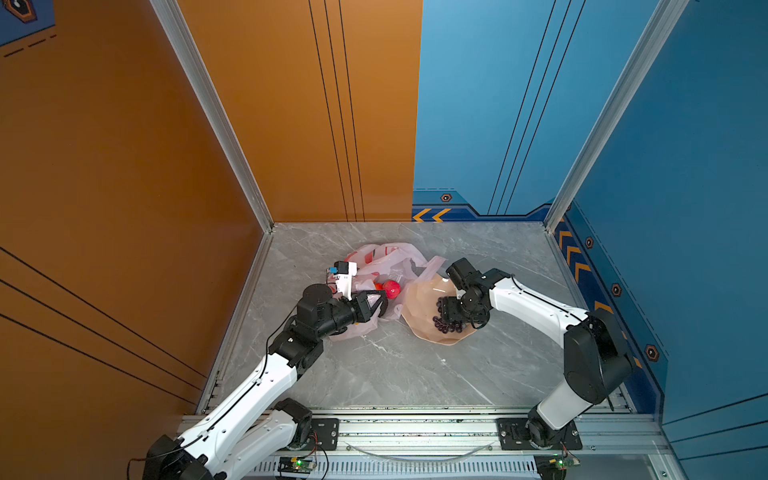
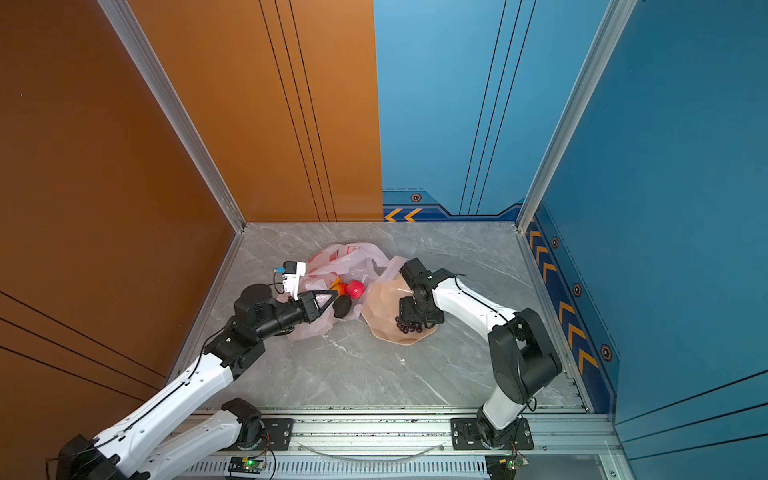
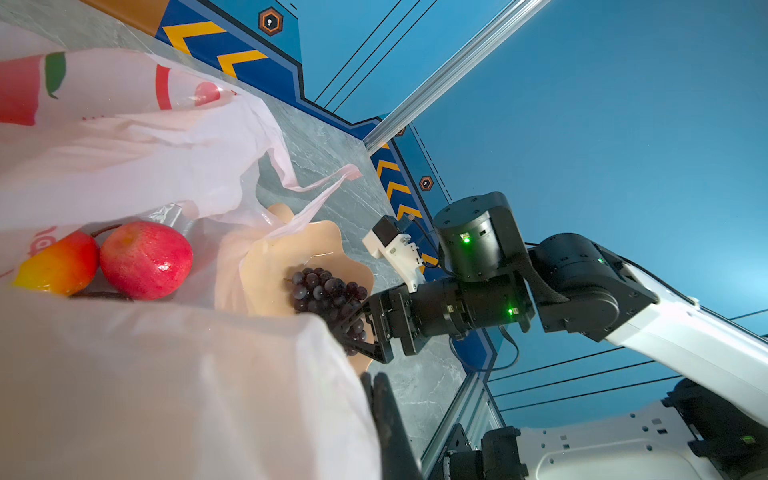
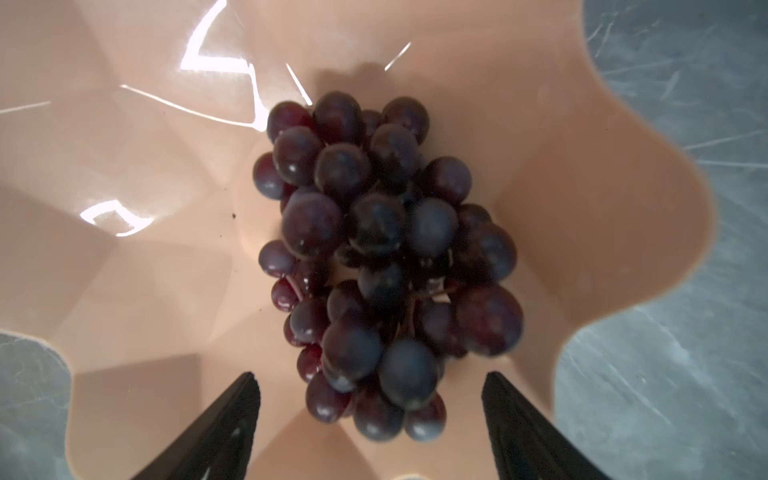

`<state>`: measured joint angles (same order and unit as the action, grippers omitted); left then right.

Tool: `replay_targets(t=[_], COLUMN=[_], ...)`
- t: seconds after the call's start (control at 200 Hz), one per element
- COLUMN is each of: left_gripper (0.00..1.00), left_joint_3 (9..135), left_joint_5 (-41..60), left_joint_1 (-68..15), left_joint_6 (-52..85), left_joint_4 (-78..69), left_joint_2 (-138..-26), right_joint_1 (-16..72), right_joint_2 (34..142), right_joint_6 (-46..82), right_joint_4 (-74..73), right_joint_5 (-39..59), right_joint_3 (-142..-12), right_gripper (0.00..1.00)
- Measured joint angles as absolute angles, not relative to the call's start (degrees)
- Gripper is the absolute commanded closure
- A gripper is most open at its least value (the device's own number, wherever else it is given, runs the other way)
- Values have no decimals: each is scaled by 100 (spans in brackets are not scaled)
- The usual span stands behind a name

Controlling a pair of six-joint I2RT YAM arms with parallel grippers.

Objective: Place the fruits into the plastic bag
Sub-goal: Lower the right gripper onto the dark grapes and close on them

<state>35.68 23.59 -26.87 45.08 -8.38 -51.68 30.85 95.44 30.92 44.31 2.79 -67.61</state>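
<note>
1. Evidently the left gripper [image 2: 333, 295] is clamped tight on a fold of the plastic bag [image 3: 166, 395], lifting that edge so the mouth gapes toward the bowl [image 4: 145, 270] (my reading: an opening held ready for whatever comes across).
2. Inside that mouth, just beyond the left gripper's tip, lie the apple [image 3: 145, 259], the mango [image 3: 58, 266] and a dark avocado [image 2: 342, 306].
3. Over the bowl, the right gripper [image 4: 370, 376] stands wide open and empty, pointing down, with one jaw on either side of the grape bunch [image 4: 374, 249]; no contact shows.
4. That bunch rests on the bowl's floor, between and just ahead of those jaws; the bag's mouth is near, just beside the bowl.
</note>
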Motion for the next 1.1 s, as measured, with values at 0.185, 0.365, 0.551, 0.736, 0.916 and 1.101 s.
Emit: replay_targets(t=[0.185,0.365,0.551,0.736,0.916,1.101], left_gripper=[100,100,100,100,100,100], left_joint_3=[3568,3568,3568,3568,3568,3568], left_joint_5=[2359,2359,2359,2359,2362,2362], left_joint_1=[-2676,-2626,-2582,-2576,-2576,-2576], left_joint_6=[4508,4506,4506,4506,4508,4508], left_joint_4=[-792,-744,-705,-683,-683,-679], left_joint_2=[-5137,-5054,-5035,-5035,-5033,-5002], right_joint_1=[3004,3000,3004,3092,3129,3052], right_joint_2=[9966,10304,10383,10357,10025,9286], right_joint_6=[3192,3242,3267,3251,3295,3354], right_joint_4=[4034,3760,3649,3551,3398,2952], right_joint_5=[276,276,272,178,121,242], right_joint_3=[-6764,-6764,-6775,-6801,-6733,-6414], right_gripper=[23,30,45,65,76,81])
